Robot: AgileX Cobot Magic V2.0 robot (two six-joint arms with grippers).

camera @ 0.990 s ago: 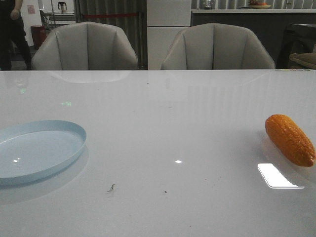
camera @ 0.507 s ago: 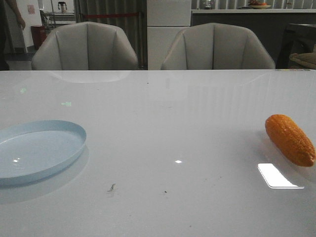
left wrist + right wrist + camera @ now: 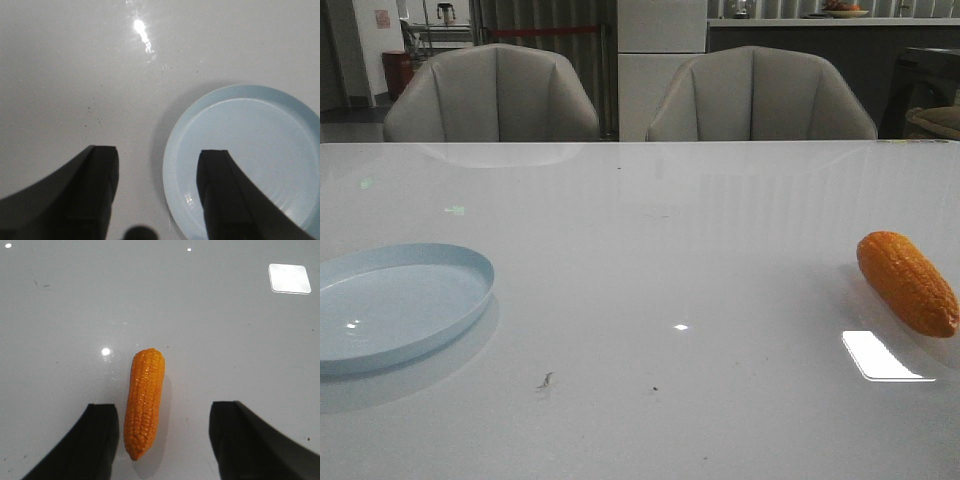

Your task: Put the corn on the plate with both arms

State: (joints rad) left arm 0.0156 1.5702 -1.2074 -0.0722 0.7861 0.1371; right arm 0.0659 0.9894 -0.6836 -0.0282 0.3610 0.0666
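Plate [image 3: 395, 305] cut off at left; corn [image 3: 907, 282] fully visible.

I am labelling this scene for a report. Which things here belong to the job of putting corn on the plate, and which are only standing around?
Belong to the job:
corn
plate
left gripper, open
right gripper, open

Only standing around:
two grey chairs behind the table
small debris speck

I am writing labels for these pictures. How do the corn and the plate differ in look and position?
The corn is orange, bumpy and long; the plate is pale blue, smooth and round. The corn lies at the table's right edge, the plate at its left. The plate is wider than the corn is long. Both rest on the table, ungrasped.
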